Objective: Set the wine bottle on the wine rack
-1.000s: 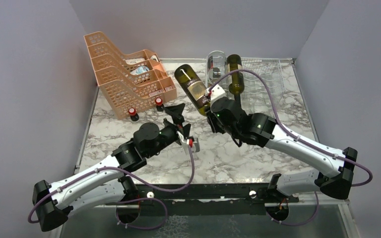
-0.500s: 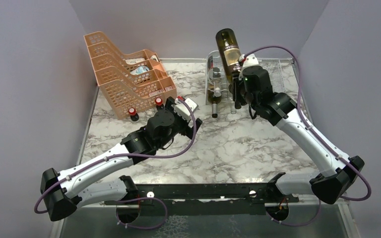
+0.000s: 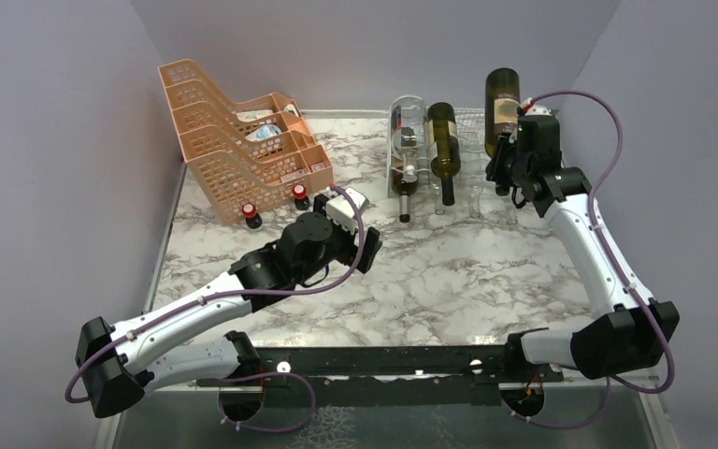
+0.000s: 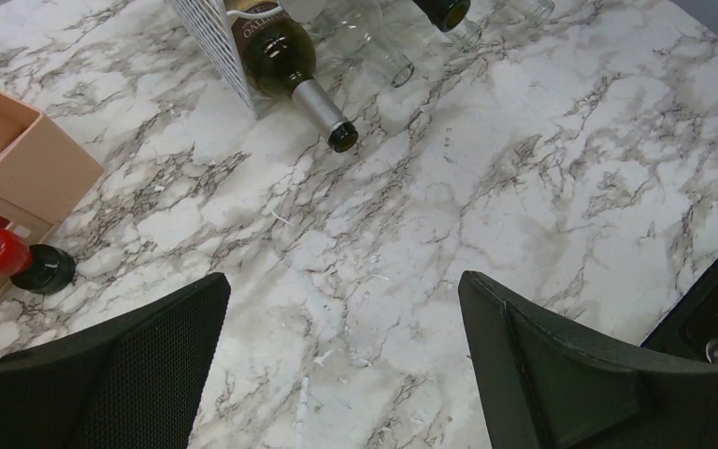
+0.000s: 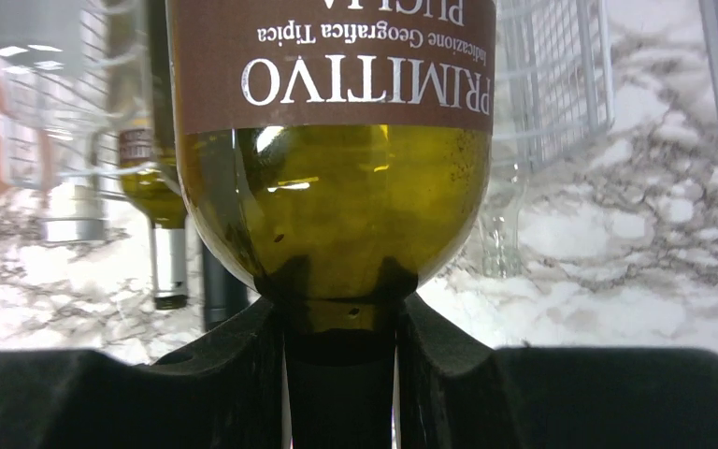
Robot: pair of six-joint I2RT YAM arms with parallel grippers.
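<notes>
Over wine rack [image 3: 472, 131] | 1 wine bottle [image 3: 502, 98], right jaws | 2 red-capped bottles [image 3: 251, 213]

Top external: fixed high behind both arm bases, facing down and forward; far; covers the whole table [image 3: 449, 271].
Left wrist: mounted behind the left gripper [image 4: 341, 285], looking down past its fingers [image 4: 131, 374] at the marble; moderate height.
Right wrist: mounted behind the right gripper [image 5: 341, 323], facing along its fingers; very close to the wine bottle [image 5: 337, 187].
Shared: the wine rack [image 3: 472, 131] and its lying bottles [image 3: 444, 140], ahead of each claw, appear in all three views.
</notes>
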